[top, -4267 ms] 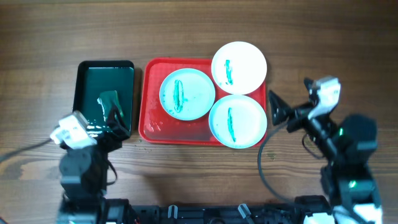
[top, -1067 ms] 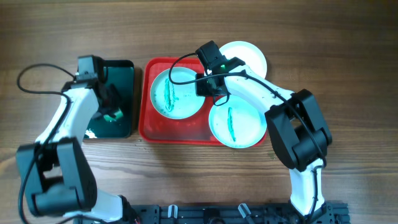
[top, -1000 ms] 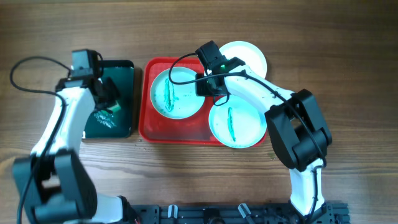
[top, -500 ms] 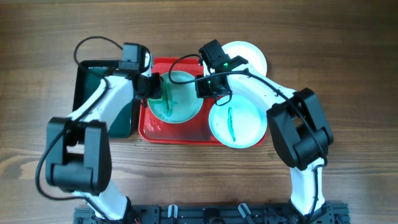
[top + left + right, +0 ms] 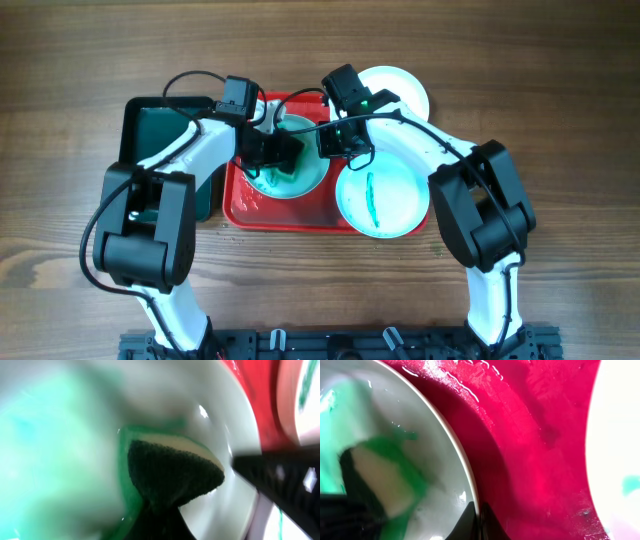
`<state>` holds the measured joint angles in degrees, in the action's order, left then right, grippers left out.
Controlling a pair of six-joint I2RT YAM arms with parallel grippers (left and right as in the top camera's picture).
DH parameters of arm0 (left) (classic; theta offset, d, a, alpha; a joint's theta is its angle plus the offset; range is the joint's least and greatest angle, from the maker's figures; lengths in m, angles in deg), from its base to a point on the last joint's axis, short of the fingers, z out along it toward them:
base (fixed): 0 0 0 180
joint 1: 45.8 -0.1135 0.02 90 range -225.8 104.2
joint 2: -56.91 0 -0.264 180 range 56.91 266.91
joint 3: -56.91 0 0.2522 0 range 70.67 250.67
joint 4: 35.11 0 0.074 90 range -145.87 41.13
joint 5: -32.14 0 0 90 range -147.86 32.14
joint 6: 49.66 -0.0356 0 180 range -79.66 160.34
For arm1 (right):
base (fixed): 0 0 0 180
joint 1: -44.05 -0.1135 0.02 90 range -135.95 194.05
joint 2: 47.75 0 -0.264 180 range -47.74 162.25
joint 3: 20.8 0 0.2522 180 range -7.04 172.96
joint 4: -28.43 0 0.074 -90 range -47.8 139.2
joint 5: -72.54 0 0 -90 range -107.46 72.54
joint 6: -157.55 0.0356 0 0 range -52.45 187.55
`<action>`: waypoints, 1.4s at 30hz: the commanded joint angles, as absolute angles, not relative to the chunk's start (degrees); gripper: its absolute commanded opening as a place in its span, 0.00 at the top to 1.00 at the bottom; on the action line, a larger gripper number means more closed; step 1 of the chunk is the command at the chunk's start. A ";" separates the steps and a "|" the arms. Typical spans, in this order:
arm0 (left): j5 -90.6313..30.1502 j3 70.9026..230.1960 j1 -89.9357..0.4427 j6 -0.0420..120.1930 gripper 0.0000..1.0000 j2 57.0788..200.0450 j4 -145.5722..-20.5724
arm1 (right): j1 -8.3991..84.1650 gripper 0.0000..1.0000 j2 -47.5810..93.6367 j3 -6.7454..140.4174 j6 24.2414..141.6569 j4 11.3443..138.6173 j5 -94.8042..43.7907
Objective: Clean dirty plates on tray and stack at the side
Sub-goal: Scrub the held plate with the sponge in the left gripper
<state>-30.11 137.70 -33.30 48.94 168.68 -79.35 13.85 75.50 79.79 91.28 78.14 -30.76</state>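
In left half of red tray: left plate, green mess spread on it. Sponge gripped tight in left claw, pressed on plate. Plate's right edge pinched by right claw. Thin strip of tray floor, then near plate with green smear. Behind, far plate hangs over tray's back corner. Small green tray just beside, on left. Bare wood table stretches wide on right.

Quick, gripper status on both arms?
Left gripper: closed on the sponge, pressed onto the left plate.
Right gripper: closed on that plate's rim.
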 commanded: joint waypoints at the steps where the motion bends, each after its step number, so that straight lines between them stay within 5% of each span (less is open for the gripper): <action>1: -28.12 136.98 -34.07 44.70 0.96 170.60 -83.91 | 13.48 0.96 76.54 80.59 90.23 77.66 -32.12; 6: -61.15 140.84 -35.88 57.24 0.96 169.34 -94.19 | 13.48 0.96 76.57 80.59 90.21 77.55 -31.90; 10: -71.48 142.96 -33.61 59.04 0.96 168.88 -88.88 | 13.48 0.96 76.57 80.59 90.23 77.75 -31.92; 15: -69.89 142.94 -29.87 58.80 0.96 169.58 -72.96 | 13.37 0.96 76.57 79.15 91.54 77.51 -32.14; 24: -27.36 142.94 -29.94 38.97 0.96 170.41 -80.35 | 14.38 0.96 76.57 78.69 90.12 75.60 -37.01; 27: -33.56 142.94 -31.07 37.84 0.96 170.41 -88.31 | 15.08 0.96 76.57 78.69 90.05 75.80 -37.01; 34: -76.51 142.96 -33.41 54.99 0.96 170.39 -88.68 | 15.86 0.96 76.57 78.69 90.21 76.26 -36.91; 40: -70.44 142.96 -28.80 54.03 0.96 170.39 -70.36 | 15.84 0.96 76.57 78.69 90.03 76.28 -36.82; 42: -57.17 143.40 -27.38 49.25 0.96 170.25 -68.94 | 15.84 0.96 76.57 78.69 89.75 76.33 -36.84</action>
